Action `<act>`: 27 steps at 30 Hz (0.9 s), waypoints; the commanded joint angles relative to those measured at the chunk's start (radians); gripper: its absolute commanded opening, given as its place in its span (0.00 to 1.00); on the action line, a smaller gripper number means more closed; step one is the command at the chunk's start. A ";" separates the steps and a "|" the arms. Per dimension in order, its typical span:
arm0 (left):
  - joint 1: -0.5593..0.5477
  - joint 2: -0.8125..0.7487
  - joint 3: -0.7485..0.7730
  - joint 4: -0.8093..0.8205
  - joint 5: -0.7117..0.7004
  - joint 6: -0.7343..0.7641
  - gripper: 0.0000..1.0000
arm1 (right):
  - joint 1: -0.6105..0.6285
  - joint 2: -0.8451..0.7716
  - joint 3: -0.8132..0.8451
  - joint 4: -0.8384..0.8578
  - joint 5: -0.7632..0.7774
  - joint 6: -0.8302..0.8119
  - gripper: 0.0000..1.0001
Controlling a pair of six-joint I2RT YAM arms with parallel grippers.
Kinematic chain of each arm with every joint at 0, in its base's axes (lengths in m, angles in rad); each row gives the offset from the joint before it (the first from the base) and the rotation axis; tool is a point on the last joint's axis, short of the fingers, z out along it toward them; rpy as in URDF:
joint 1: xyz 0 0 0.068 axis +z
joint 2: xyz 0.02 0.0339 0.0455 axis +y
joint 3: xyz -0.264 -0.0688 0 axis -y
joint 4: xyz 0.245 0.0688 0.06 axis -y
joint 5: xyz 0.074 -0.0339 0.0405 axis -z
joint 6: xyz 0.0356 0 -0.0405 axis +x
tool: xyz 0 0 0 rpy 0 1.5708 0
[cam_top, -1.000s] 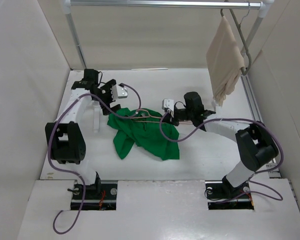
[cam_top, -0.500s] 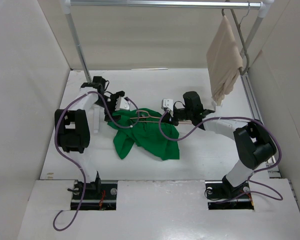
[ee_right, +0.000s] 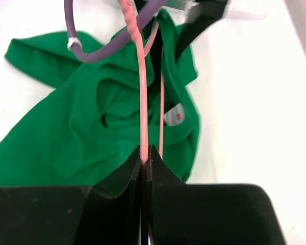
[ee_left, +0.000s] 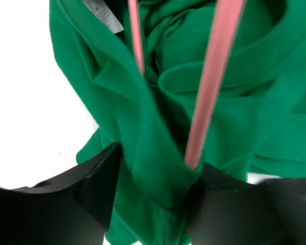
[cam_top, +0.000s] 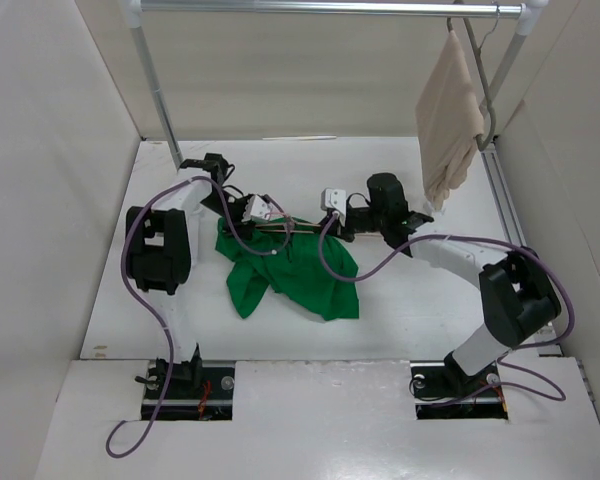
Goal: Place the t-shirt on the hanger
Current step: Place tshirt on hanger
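The bright green t-shirt lies crumpled mid-table. The thin pink hanger lies across its collar. My left gripper is at the shirt's upper left edge. In the left wrist view its fingers press a bunched fold of the t-shirt from both sides, with a hanger wire just beyond the fold. My right gripper is at the shirt's right side. In the right wrist view it is shut on one wire of the hanger, over the t-shirt.
A beige garment hangs from the rail at the back right. The rail's left post stands behind the left arm. White walls close in the table on the left, back and right. A purple cable loops over the shirt.
My left gripper has swung right from the back left of the table onto the shirt's collar edge, and its jaws are closing on the fabric. The right gripper keeps its hold on the hanger.
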 commanded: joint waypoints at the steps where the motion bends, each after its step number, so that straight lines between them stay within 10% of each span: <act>1: 0.011 -0.007 0.081 -0.186 0.091 0.076 0.37 | 0.009 -0.007 0.086 0.038 -0.052 -0.026 0.00; 7: -0.010 -0.100 0.100 -0.187 0.199 0.054 0.10 | 0.019 0.006 0.133 0.038 -0.052 -0.026 0.00; 17: -0.011 -0.153 0.182 -0.187 0.365 -0.091 0.16 | 0.029 0.104 0.245 0.038 -0.004 -0.026 0.00; 22: -0.020 -0.162 0.172 -0.187 0.319 -0.124 0.00 | 0.029 0.128 0.297 0.038 0.051 0.038 0.00; 23: -0.020 -0.162 0.172 -0.187 0.304 -0.141 0.00 | 0.029 0.128 0.297 0.038 0.065 0.061 0.06; 25: 0.014 -0.171 0.141 -0.187 0.314 -0.170 0.00 | 0.004 0.098 0.297 0.008 0.118 0.112 0.69; 26: 0.025 -0.182 0.130 -0.162 0.314 -0.195 0.00 | 0.004 0.081 0.297 -0.006 0.119 0.126 0.70; 27: 0.034 -0.191 0.118 -0.130 0.323 -0.245 0.00 | -0.005 0.061 0.297 -0.021 0.173 0.138 0.97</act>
